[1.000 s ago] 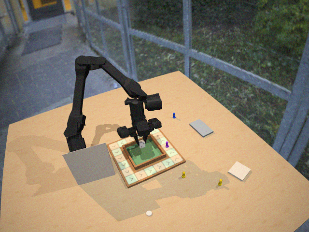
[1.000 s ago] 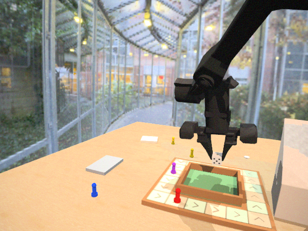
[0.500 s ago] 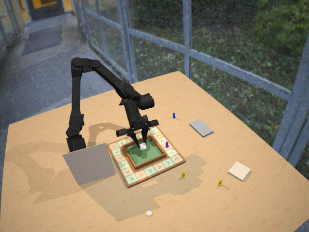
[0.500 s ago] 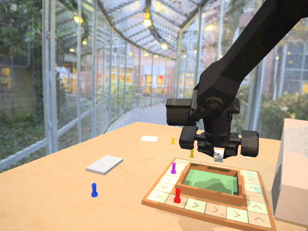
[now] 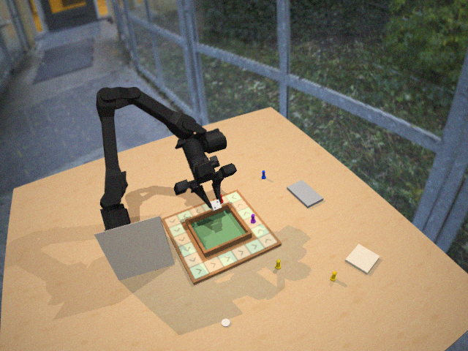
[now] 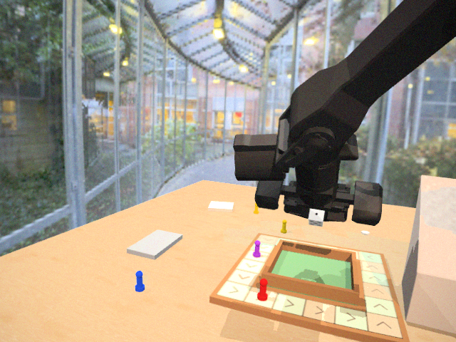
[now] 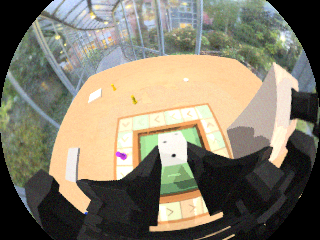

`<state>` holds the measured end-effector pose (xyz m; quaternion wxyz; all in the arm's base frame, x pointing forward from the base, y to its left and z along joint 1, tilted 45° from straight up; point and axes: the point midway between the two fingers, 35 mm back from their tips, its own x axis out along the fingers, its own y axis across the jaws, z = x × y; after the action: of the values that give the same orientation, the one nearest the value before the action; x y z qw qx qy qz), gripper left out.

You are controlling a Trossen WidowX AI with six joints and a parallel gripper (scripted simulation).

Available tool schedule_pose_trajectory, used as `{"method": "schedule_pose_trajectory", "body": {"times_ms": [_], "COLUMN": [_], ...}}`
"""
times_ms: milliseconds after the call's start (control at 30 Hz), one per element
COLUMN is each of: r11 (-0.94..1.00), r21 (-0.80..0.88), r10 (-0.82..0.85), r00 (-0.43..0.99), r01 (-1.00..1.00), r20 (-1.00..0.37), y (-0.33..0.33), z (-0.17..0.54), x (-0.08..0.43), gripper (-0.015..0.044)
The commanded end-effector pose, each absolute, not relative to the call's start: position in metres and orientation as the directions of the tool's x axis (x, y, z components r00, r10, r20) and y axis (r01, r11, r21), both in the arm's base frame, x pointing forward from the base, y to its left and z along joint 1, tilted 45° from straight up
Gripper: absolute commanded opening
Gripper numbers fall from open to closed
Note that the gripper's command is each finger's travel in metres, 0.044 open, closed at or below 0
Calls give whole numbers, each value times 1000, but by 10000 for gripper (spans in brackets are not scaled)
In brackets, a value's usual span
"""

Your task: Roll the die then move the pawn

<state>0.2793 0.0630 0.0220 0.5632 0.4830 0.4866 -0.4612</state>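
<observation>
Top view: pincer (image 5: 213,200) clamped on die (image 5: 216,205), held in the air over far rim of tray (image 5: 227,244). Red pawn (image 5: 221,197) nearly hidden behind fingertips, only a sliver showing; purple pawn (image 5: 252,218) on board (image 5: 272,247) right of tray. Off board on table (image 5: 377,302): blue pawn (image 5: 263,174), two yellow pawns (image 5: 277,264), white disc (image 5: 225,322), two flat cards.

Exterior view: red pawn (image 6: 262,289) fully visible, upright on near track square at tray corner. Die (image 6: 315,216) seen well above board, one pip on side face; top face hidden.

Wrist view: die (image 7: 172,147) between dark fingers, green tray floor (image 7: 175,176) directly below.
</observation>
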Motion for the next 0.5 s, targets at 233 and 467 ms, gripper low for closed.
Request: {"method": "schedule_pose_trajectory", "body": {"times_ms": [233,467], "r11": [105,108], "r21": [84,82], "r10": [-61,-54], "r00": [90,89], "r01": [991,991], "r20": [-994,-995], "y": [61,62], "z": [25,23], "x": [277,276], "gripper": [0,0]}}
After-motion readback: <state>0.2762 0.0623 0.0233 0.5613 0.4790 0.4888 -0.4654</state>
